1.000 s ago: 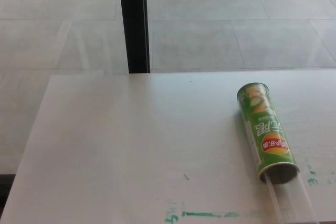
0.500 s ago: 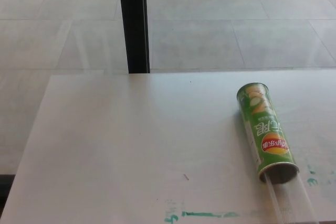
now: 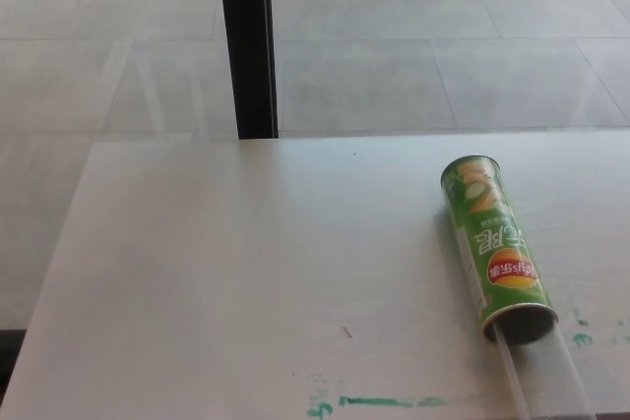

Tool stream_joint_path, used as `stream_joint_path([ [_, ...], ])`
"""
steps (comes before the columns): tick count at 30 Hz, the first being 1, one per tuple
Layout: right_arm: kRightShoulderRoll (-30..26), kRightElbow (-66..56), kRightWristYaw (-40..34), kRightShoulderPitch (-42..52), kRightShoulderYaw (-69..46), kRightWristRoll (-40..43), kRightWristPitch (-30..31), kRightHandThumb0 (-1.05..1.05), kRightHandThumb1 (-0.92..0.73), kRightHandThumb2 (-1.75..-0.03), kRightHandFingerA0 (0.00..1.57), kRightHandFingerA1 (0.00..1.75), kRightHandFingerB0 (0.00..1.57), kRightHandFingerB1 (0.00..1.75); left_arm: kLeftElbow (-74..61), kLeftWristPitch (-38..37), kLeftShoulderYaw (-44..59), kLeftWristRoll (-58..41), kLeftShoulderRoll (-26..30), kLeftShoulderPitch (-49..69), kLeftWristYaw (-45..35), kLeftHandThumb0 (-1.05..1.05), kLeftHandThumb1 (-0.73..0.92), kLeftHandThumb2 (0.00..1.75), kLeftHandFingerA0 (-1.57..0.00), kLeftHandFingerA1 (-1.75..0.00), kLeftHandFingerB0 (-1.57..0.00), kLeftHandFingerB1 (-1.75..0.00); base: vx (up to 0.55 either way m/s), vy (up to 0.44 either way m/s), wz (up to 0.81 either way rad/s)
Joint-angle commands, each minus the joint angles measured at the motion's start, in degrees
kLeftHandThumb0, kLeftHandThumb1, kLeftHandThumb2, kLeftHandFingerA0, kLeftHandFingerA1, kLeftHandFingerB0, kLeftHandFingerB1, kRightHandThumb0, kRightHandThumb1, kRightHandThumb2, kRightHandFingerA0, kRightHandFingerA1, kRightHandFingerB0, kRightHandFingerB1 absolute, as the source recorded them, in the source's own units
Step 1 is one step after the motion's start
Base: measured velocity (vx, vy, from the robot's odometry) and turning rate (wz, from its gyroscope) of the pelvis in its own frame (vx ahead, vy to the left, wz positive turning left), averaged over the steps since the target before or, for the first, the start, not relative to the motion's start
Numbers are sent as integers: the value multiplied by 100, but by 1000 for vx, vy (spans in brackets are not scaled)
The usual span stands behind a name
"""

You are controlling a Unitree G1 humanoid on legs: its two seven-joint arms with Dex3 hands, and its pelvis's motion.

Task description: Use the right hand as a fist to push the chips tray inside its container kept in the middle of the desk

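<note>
1. We look down on a pale worktop (image 3: 246, 263), and neither robot hand is in the picture, so the state of the fingers cannot be told.
2. The can (image 3: 494, 245), green with a red and yellow logo, lies on its side at the right of the worktop.
3. Its closed end points away toward the far edge; its open mouth faces the near edge and slightly right.
4. The label print reads upside down from here.
5. Out of that open mouth comes the tray (image 3: 543, 381), clear plastic, running down toward the bottom edge of the picture.
6. The tray is partly inside the can, with a long stretch showing outside it; its near end is cut off by the picture edge.
7. The tray lies in line with the can, both angled the same way across the worktop.
8. Green marks (image 3: 379, 401) streak the worktop near the front edge, left of the tray.
9. A few more green spots (image 3: 581, 337) sit just right of the can's mouth.
10. A small dark fleck (image 3: 346, 331) lies on the worktop, well left of the can.
11. Beyond the worktop is a tiled floor (image 3: 443, 46), light grey.
12. A black post (image 3: 246, 41) stands upright behind the far edge, left of centre.
</note>
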Motion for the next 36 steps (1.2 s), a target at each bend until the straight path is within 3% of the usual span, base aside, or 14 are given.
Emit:
stream_joint_path([
  [1, -572, -241, 1071, 437, 384, 1, -250, -51, -78, -63, 80, 66, 67, 49, 11, -53, 47, -134, 194, 38, -79, -64, 80, 64, -49, -54, -41, -44, 0, 0, 0],
  [11, -913, -238, 1213, 672, 569, -733, -396, -53, -79, -63, 78, 67, 67, 49, 31, -82, 23, -105, 206, 22, -50, -63, 81, 64, -52, -52, -40, -43, 0, 0, 0],
  [12, -931, -165, 1236, 638, 568, -808, -528, -51, -78, -63, 80, 68, 67, 50, -7, -113, 64, -166, 209, 56, -174, -65, 63, 99, -43, -62, -32, -55, 0, 0, 0],
  [13, -973, -206, 1272, 666, 549, -878, -463, -52, -79, -64, 78, 70, 66, 49, -6, -138, 23, -115, 208, 59, -110, -64, 81, 63, -50, -52, -39, -43, 0, 0, 0],
  [22, -1141, 86, 1326, 516, 727, -1779, -489, -56, -80, -64, 80, 70, 65, 48, 0, -84, 48, -136, 237, 26, -101, -64, 81, 64, -50, -51, -40, -43, 0, 0, 0],
  [23, -1127, 147, 1271, 479, 767, -1988, -523, -57, -79, -64, 83, 77, 67, 49, -13, -83, 34, -124, 243, 28, -104, -62, 64, 99, -43, -60, -32, -54, 0, 0, 0],
  [24, -1102, 273, 1171, 395, 854, -2329, -579, -58, -80, -64, 84, 78, 67, 48, -26, -110, 18, -110, 251, 28, -126, -64, 64, 100, -45, -61, -33, -55, 0, 0, 0],
  [25, -1101, 294, 1156, 376, 868, -2401, -582, -58, -80, -64, 84, 78, 67, 48, -28, -121, 14, -106, 254, 27, -136, -64, 64, 100, -45, -61, -33, -55, 0, 0, 0],
  [26, -1132, 375, 1125, 317, 917, -2621, -608, -59, -81, -63, 82, 80, 66, 49, -30, -106, 25, -118, 251, 21, -116, -64, 81, 64, -51, -53, -38, -43, 0, 0, 0],
  [31, -1287, 837, 876, -6, 1121, -3648, -615, -60, -80, -64, 85, 71, 66, 51, -11, -102, 19, -108, 250, -3, -131, -65, 82, 64, -49, -52, -37, -43, 0, 0, 0],
  [36, -1393, 961, 814, -146, 1212, -4217, -447, -59, -82, -64, 82, 72, 64, 50, -8, -121, 17, -102, 246, -4, -138, -65, 81, 64, -50, -53, -38, -43, 0, 0, 0],
])
